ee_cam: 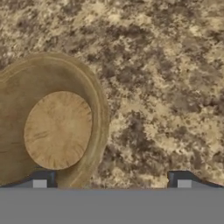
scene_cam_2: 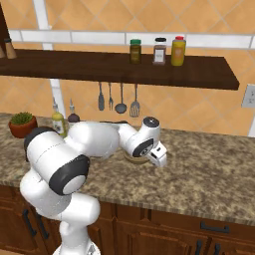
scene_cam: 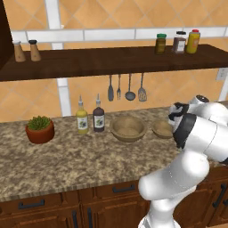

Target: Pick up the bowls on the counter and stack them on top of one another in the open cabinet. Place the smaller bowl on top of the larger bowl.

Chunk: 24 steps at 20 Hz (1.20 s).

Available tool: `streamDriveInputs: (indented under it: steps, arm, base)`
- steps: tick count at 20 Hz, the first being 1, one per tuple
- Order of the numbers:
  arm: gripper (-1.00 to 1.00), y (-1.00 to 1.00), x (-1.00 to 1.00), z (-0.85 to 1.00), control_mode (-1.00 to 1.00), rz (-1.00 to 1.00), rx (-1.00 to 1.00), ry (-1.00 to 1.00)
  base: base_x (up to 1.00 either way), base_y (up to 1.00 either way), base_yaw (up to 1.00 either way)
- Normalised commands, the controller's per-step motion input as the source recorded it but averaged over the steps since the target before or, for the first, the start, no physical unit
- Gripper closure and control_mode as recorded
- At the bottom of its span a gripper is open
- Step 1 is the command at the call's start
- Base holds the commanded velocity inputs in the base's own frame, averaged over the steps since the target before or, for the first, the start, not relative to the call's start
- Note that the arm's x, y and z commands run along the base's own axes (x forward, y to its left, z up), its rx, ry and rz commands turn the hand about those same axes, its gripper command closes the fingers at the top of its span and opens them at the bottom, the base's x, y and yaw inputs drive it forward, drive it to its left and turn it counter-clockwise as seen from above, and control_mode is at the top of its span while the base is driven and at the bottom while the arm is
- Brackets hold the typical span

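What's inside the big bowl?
Nothing. The larger bowl on the counter shows just its bare, lighter inside. The smaller bowl beside it is partly covered by the robot's arm, so part of its inside is hidden.

Two bowls on the counter: larger bowl, smaller bowl to its right. Two bottles left of them. One plant pot far left. Three jars and two shakers up on the open cabinet. Four utensils hanging below.
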Motion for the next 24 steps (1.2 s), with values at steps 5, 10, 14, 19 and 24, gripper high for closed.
streamDriveInputs:
  steps: [5,10,14,19,24]
  arm:
    - [-1.0,0.0,0.47,-0.18,-1.0,0.0,0.0,0.02]
    - [-1.0,0.01,0.32,-0.39,-1.0,0.0,0.0,0.06]
    - [-1.0,0.01,0.35,-0.35,-1.0,0.0,0.0,0.04]
    - [1.0,0.0,0.03,-0.05,-1.0,0.0,0.02,0.0]
    - [1.0,0.03,-0.01,0.09,-1.0,0.0,0.0,-0.03]
  base:
    - [0.0,0.0,0.0]
    - [0.0,0.0,0.0]
    - [0.0,0.0,0.0]
    - [0.0,0.0,0.0]
    - [0.0,0.0,0.0]
